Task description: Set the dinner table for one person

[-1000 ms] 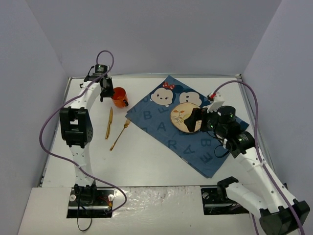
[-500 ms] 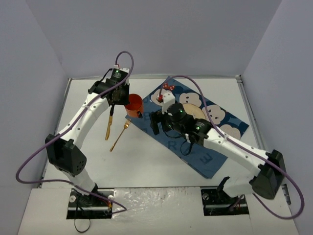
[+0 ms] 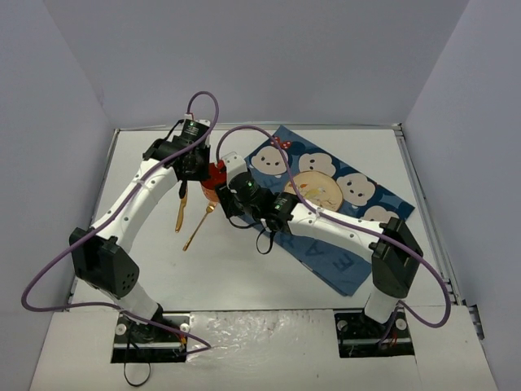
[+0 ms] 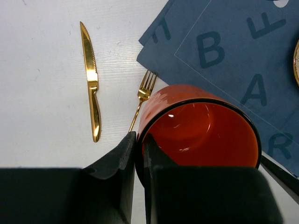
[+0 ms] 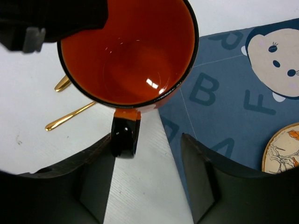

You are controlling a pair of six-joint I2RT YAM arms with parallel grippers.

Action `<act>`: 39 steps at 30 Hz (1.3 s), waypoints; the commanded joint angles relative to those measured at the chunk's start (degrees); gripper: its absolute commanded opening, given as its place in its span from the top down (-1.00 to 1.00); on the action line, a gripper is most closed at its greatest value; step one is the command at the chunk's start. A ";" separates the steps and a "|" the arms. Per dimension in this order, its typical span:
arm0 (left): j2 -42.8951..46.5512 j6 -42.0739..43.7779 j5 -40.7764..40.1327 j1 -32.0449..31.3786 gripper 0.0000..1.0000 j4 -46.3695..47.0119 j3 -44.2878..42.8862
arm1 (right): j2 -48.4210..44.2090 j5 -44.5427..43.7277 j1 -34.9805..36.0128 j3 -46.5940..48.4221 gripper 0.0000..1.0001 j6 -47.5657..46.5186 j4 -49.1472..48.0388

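Starting at the left, the left gripper (image 4: 138, 142) has its jaws pinched nearly together on the rim of the orange mug (image 4: 201, 126), one finger (image 4: 119, 163) outside the wall and one inside. Just left of the mug, a gold knife (image 3: 181, 212) lies flat on the white dinner table (image 3: 244, 277), and a gold fork (image 3: 199, 226) lies beside it, tines toward the mug. The table itself spreads under everything, from the arm bases to the far wall.

Moving to the middle now: the mug sits mouth-up, and from the left wrist view it looks lifted clear of the tabletop, though I can't be sure of that. Its black-edged handle (image 5: 125, 131) points into the right gripper (image 5: 147, 140), whose jaws stand about half apart, one either side of the handle. The handle lies close against one finger (image 5: 93, 172); contact is hard to call.

On the right, a dark blue cloth (image 3: 326, 236) with letters and cartoon faces lies skewed on the table, carrying a round patterned plate (image 3: 313, 190).
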State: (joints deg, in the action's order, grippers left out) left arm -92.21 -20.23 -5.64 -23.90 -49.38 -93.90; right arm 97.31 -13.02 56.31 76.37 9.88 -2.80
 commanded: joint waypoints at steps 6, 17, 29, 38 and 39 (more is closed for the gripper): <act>5.73 -1.28 1.69 -0.18 1.00 5.91 0.59 | 3.13 -3.75 0.20 7.56 0.12 -1.53 -4.75; 6.40 -0.62 2.03 -0.33 1.00 7.52 2.18 | 4.85 -4.36 0.20 8.88 0.89 -1.33 -4.87; 8.41 -0.24 -0.38 0.14 0.07 10.14 4.67 | -2.35 -7.15 -0.13 0.17 1.00 -1.94 -6.83; 14.93 0.02 -1.90 3.34 -0.70 15.89 10.88 | -15.42 -10.68 -5.23 -14.86 1.00 -0.99 -7.16; 15.96 0.39 -2.29 3.62 -0.80 16.74 12.16 | -17.46 -10.60 -6.65 -16.86 1.00 -0.83 -7.21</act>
State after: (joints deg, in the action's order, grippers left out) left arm -81.85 -20.94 -5.50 -21.95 -38.90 -84.06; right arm 91.35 -18.30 54.55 64.35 8.51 -2.56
